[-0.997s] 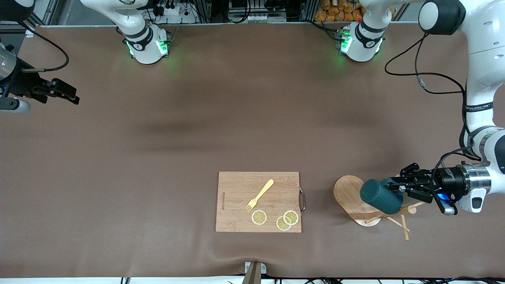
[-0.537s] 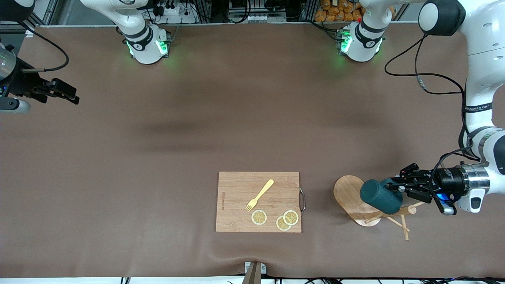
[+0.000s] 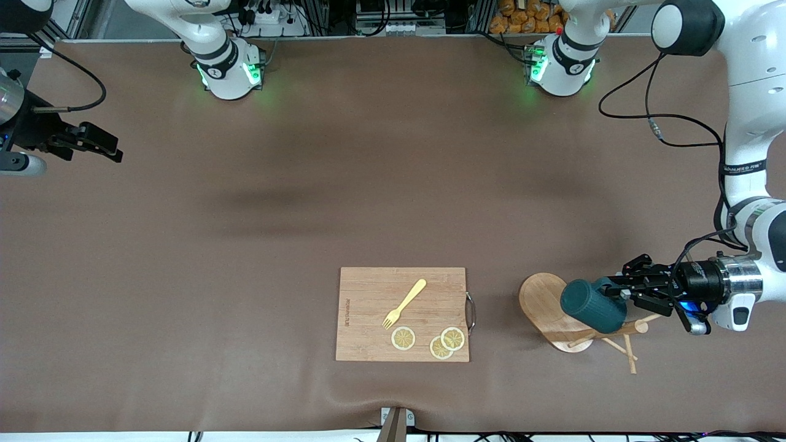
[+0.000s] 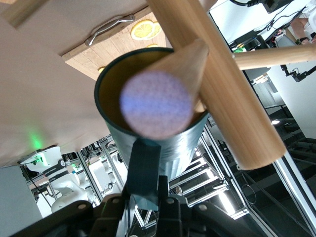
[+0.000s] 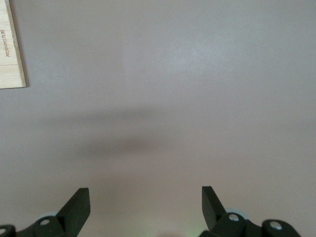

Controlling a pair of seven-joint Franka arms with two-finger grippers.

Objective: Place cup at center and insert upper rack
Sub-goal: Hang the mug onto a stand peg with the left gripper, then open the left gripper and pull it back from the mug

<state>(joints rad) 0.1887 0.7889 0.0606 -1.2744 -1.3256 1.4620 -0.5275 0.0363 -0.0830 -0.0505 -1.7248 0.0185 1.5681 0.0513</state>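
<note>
Front view: one cup (image 3: 592, 305), one upper rack (image 3: 556, 319), one cutting board (image 3: 402, 314) with one fork (image 3: 404, 303) and three lemon slices (image 3: 403, 338). At lower right the cup lies sideways on the rack's post, long axis across the frame; the left end effector (image 3: 621, 293), reaching level from the frame's right edge, is clamped on its handle. The right end effector (image 3: 92, 140) waits at upper left.

Left wrist view: the post tip (image 4: 157, 103) sits inside the cup's mouth.

Right wrist view: right end effector's fingers (image 5: 77, 204) spread wide, empty, over bare surface (image 5: 173, 98).

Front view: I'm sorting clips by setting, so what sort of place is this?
Likely a robotics lab: two bench-mounted arms, cabling, a brown mat with staged props like a cutting board and mug tree.
</note>
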